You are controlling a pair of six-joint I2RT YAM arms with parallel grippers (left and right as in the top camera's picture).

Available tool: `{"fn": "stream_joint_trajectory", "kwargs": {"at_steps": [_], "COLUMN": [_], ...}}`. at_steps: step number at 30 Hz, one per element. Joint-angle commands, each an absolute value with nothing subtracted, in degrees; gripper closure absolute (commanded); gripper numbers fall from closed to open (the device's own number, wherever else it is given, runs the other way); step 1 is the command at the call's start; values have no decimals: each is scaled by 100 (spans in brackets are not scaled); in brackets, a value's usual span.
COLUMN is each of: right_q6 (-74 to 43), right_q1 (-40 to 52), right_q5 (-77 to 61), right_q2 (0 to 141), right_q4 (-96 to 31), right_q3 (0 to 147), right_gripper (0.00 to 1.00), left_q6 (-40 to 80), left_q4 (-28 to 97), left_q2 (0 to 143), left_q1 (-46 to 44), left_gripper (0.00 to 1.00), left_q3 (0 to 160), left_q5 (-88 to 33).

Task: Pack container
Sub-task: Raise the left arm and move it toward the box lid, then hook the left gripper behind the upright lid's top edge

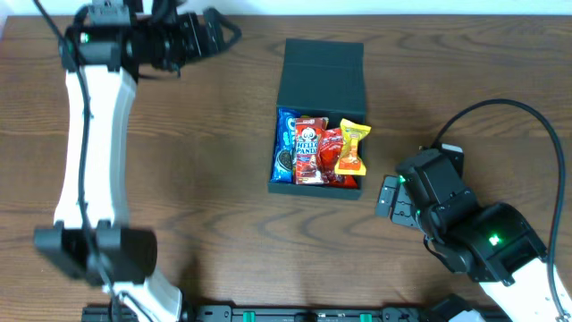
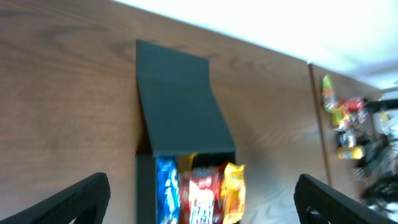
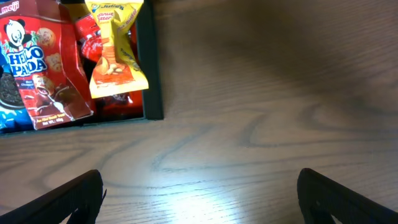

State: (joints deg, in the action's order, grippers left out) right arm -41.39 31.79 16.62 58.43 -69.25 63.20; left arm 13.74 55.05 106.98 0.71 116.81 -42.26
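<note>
Green container [image 1: 315, 189], lid [image 1: 322, 72] folded back, shows you its snack packets [image 1: 309, 148]; left gripper [image 1: 220, 32] and right gripper [image 1: 387, 198] both released, empty.

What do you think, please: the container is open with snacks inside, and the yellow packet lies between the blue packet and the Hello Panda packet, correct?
No. The container is open with snacks inside, but the yellow packet lies at the opposite end of the row from the blue packet, as the overhead view shows.
</note>
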Motion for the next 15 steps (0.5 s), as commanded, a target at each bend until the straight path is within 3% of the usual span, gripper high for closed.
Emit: {"fn": "stream_joint_trajectory", "kwargs": {"at_steps": [1, 7, 15], "right_q6": [-4071, -4178, -4222], "right_q1": [3223, 3223, 3223], "right_q5": [1820, 1796, 1798], "right_q2": [5817, 5817, 5819], "right_q4": [-6897, -6897, -6897], "right_q3": [6331, 6331, 6331], "right_gripper": [1, 1, 1], "left_q6": [1625, 1835, 2274], "left_q4": [5664, 4945, 4604], "left_q2": [11511, 12735, 13909], "left_q1": [32, 32, -91], "left_gripper": [5, 5, 5], "left_q3": [12538, 13104, 13104], "left_q5": [-4873, -6361, -6501]}}
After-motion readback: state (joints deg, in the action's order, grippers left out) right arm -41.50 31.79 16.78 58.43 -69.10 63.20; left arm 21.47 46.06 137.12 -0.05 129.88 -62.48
